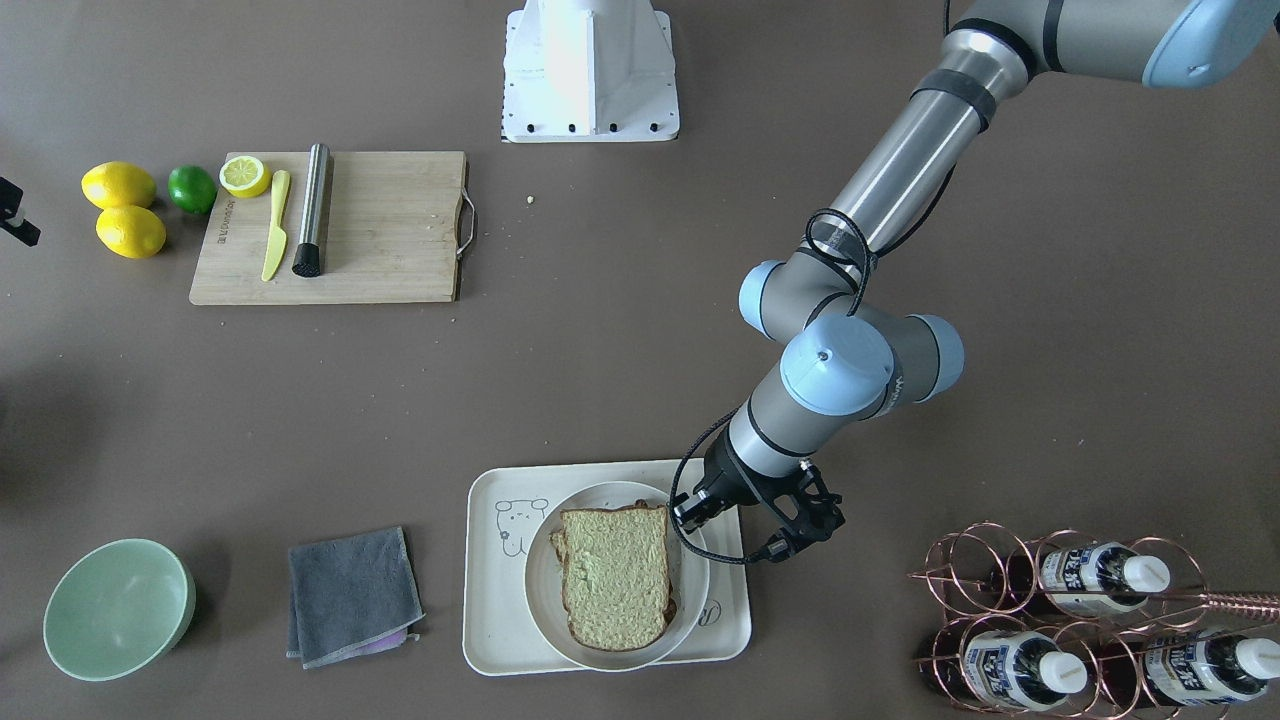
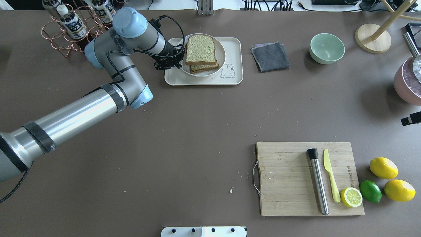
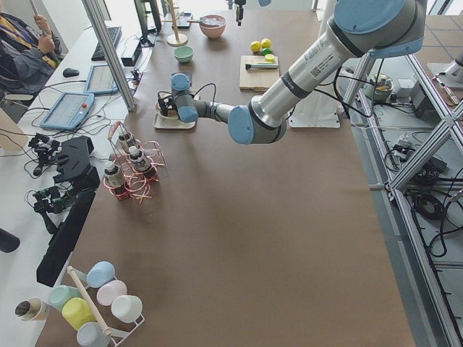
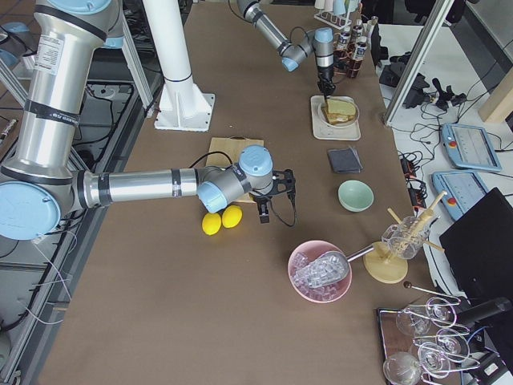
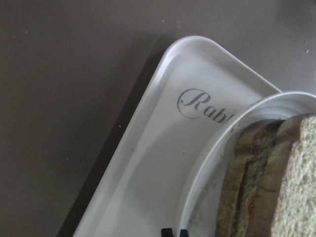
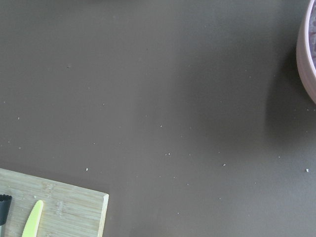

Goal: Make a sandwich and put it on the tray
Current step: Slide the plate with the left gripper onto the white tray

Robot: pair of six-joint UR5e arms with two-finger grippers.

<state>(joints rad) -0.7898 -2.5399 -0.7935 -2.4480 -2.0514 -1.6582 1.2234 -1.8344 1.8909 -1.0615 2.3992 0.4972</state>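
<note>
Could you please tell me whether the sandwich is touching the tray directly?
Apart. The front-facing view shows the sandwich lying wholly inside the white plate, which sits on the tray.

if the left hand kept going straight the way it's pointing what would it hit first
Either the rim of the plate or the tray right by it, just beside the sandwich: the left hand points steeply down right over that spot. Depth is unclear, so I can't tell which of the two it would land on.

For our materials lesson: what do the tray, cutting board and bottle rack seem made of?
Tray: likely plastic or melamine, smooth cream, moulded rounded rim.
Cutting board: wood or bamboo, pale strips with grain.
Bottle rack: thin metal wire, shiny copper-coloured finish.
</note>
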